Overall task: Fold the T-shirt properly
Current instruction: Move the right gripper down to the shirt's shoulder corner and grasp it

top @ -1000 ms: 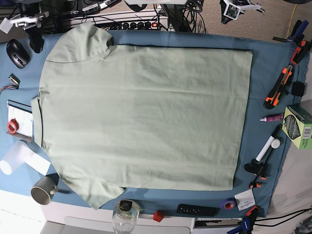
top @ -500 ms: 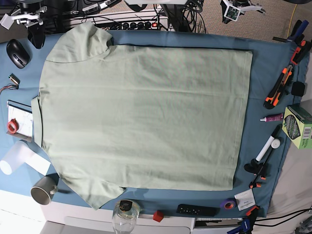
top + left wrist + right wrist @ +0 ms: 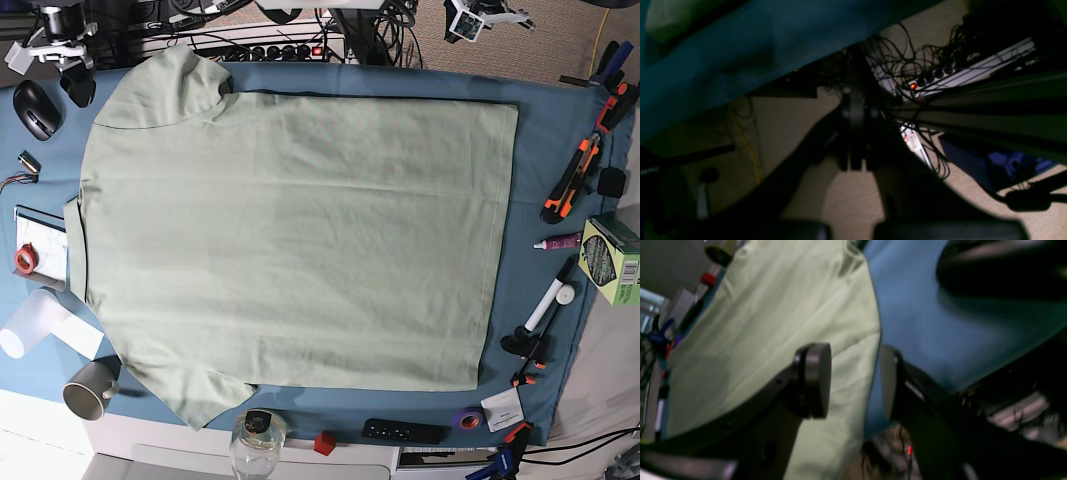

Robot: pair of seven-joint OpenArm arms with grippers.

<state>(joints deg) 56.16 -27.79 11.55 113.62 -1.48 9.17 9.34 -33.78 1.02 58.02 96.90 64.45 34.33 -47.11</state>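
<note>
The T-shirt (image 3: 290,245) lies flat right of the right gripper (image 3: 68,75) (jaws now parted, empty); left gripper (image 3: 853,166) stays closed, upper right.

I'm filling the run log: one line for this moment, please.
T-shirt: flat, unfolded | right gripper: open above sleeve edge, not gripping | left gripper: shut, off table

No legible txt/labels anywhere; box (image 3: 612,258) print too small to read.
</note>
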